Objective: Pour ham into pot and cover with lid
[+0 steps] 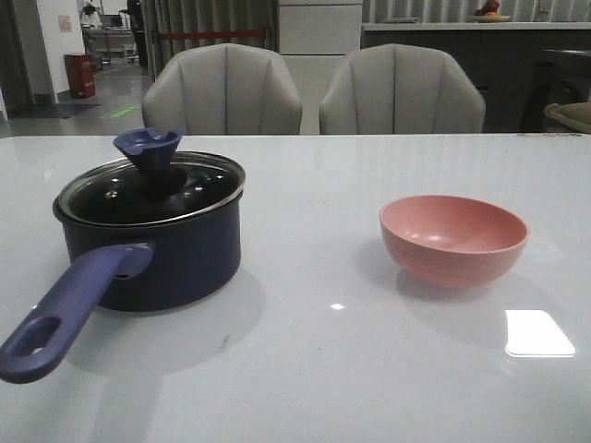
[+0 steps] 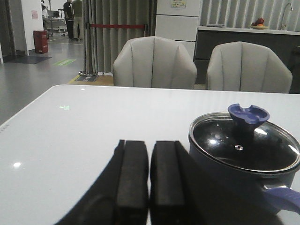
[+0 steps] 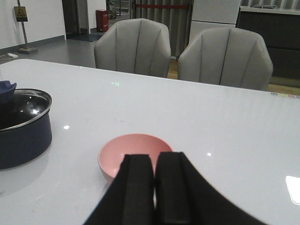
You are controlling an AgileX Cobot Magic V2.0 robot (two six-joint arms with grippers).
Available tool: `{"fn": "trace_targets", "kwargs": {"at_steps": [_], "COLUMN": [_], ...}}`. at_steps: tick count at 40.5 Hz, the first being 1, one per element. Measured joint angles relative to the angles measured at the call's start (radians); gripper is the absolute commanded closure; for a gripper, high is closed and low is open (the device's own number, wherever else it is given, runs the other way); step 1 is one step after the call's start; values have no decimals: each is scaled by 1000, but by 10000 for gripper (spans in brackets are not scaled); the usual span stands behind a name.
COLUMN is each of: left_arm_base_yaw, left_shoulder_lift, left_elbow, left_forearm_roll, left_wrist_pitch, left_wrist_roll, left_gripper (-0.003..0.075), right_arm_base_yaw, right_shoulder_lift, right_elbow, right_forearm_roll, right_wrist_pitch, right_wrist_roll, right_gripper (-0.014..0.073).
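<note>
Lid [image 1: 152, 187] seated on pot [image 1: 157, 249]; pink bowl [image 1: 453, 238] apart (rt side); L gripper [image 2: 149, 180] and R gripper [image 3: 154, 185] both clenched, holding nothing.

Two pale grey padded chairs [image 1: 222, 89] [image 1: 402, 89] stand side by side behind a glossy white table [image 1: 314, 369], which mirrors a bright square of overhead light near its right edge. Behind them hang long grey curtains [image 2: 119, 33] crossed by a red barrier strip [image 2: 117, 26]. A white cabinet [image 1: 320, 28] adjoins a dark counter [image 2: 248, 40] carrying a dish of fruit [image 2: 258, 23] beside a tap [image 2: 287, 11]. To the left, a grey polished floor [image 2: 33, 79] runs past a red bin [image 1: 80, 75] toward a lit corridor.
</note>
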Motion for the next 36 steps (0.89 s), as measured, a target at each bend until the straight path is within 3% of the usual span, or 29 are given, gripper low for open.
{"fn": "trace_targets", "kwargs": {"at_steps": [28, 36], "left_arm_base_yaw": [0, 0], "left_shoulder_lift": [0, 0], "left_elbow": [0, 0], "left_forearm_roll": [-2, -2], "left_wrist_pitch": [0, 0], "left_wrist_roll": [-3, -4], "left_gripper": [601, 601], "right_arm_base_yaw": [0, -29], "right_shoulder_lift": [-2, -47], "right_elbow": [7, 100], "right_forearm_roll": [-5, -202], "right_wrist_pitch": [-8, -47], "right_wrist_roll": [0, 77], "right_gripper": [412, 412]}}
